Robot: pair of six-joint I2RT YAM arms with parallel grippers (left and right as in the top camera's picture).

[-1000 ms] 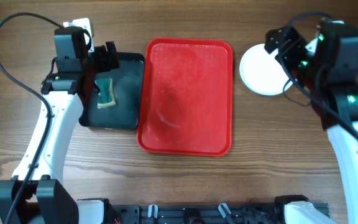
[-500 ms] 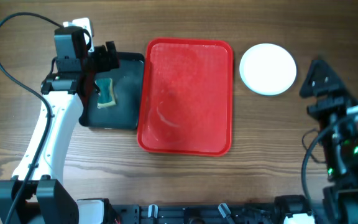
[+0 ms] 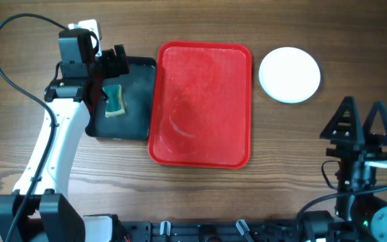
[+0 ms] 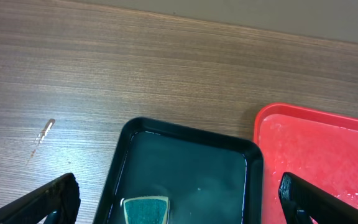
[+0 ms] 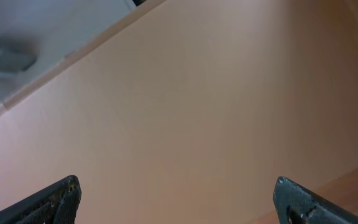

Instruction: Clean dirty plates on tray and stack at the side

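Note:
The red tray [image 3: 201, 104] lies at the table's middle with no plate on it; its corner also shows in the left wrist view [image 4: 319, 162]. A white plate [image 3: 289, 74] lies on the table to the tray's right; whether other plates lie under it cannot be told. My left gripper [image 3: 111, 62] is open and empty above the black tray [image 3: 134, 101]. In the left wrist view its fingertips [image 4: 179, 202] straddle the green sponge [image 4: 145, 210]. My right gripper [image 3: 360, 121] is open and empty at the front right, raised and pointing up, away from the table.
The green sponge [image 3: 115, 99] lies in the black tray, which touches the red tray's left edge. The right wrist view shows only a tan wall between the fingertips [image 5: 179, 202]. The left arm's cable loops over the table's left side.
My right arm has swung back from over the white plate to the front right corner and now points upward. The plate lies uncovered. The left arm has not moved.

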